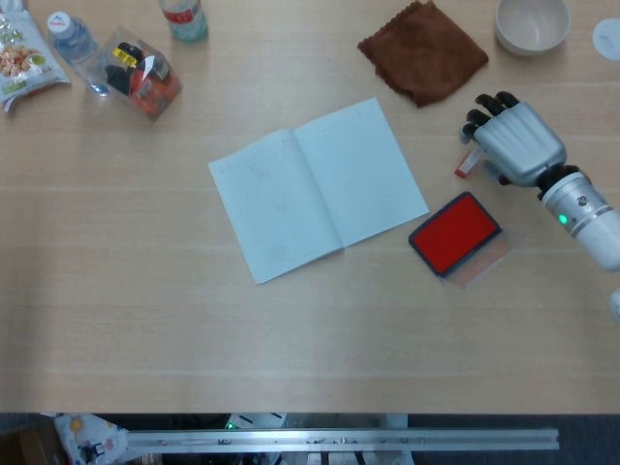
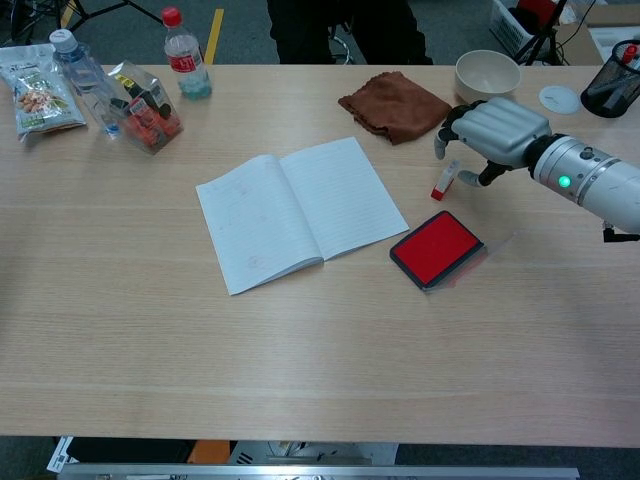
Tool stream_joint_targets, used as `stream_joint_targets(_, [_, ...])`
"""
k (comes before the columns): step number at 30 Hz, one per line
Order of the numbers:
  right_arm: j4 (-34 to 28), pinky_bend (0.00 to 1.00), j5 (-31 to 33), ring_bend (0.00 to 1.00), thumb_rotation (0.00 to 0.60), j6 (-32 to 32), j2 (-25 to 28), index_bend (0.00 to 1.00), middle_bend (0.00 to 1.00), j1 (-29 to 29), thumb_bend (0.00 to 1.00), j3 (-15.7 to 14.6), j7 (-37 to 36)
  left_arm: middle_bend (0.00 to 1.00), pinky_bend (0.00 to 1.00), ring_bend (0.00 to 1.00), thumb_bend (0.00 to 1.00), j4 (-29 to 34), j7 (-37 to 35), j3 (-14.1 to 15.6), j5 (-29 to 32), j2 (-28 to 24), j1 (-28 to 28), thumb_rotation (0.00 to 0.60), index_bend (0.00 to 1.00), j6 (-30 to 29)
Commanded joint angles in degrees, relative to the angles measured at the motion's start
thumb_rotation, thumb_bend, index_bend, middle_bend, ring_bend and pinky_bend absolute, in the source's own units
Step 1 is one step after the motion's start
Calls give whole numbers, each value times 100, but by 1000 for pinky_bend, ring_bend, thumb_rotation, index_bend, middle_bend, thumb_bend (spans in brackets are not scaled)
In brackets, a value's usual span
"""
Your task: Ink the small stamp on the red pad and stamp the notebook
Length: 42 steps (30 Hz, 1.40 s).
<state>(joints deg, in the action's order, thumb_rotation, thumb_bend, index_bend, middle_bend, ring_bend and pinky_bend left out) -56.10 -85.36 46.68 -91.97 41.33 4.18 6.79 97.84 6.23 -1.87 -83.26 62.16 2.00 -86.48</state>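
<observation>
Now, stamp (image 1: 467,163): on the worktop (image 1: 291,329), far-right of the red pad (image 1: 454,232), long axis tilted.
Right hand (image 1: 511,140): directly over it, fingers (image 2: 441,134) apart, holding nothing.
Left hand: unseen.

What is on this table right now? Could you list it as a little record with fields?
stamp: small stamp stands past the pad's far end, under the right hand
pad: red pad, lid off, right of the notebook
notebook: notebook lies open, mid-table
right hand: over the stamp, fingers apart; grip not yet visible
left hand: not in view
far edge: brown cloth, bowl, bottle, snack bags
</observation>
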Motion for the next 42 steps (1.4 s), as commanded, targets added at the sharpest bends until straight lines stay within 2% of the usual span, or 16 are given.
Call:
stream_joint_targets(1, [45, 207, 15, 151, 600, -48, -25, 400, 327, 24, 308, -43, 5, 80, 43, 56, 300, -13, -2, 3, 3, 0, -3, 600, 133, 6])
stream_joint_targets(11, [200, 207, 136, 151, 600, -131, -160, 400, 327, 97, 310, -45, -52, 79, 43, 57, 301, -34, 7, -5, 13, 16, 17, 600, 134, 45])
stream_joint_targets(19, [294, 207, 204, 151, 600, -166, -268, 446, 327, 154, 312, -39, -76, 79, 43, 57, 301, -48, -19, -1, 55, 3, -1, 600, 134, 57])
stream_joint_targets(35, [433, 207, 321, 164, 600, -165, -339, 605, 379, 187, 335, -16, -180, 74, 43, 57, 301, -71, -57, -4, 70, 4, -5, 600, 134, 75])
stream_joint_targets(39, [272, 209, 314, 179, 600, -131, -237, 636, 399, 190, 365, -6, -293, 73, 43, 57, 301, -66, -60, -5, 74, 0, -18, 600, 134, 57])
stream_joint_targets(42, [-192, 208, 326, 179, 600, -93, 29, 637, 403, 161, 365, 15, -482, 72, 43, 57, 301, -53, -53, -11, 86, -13, -23, 600, 134, 51])
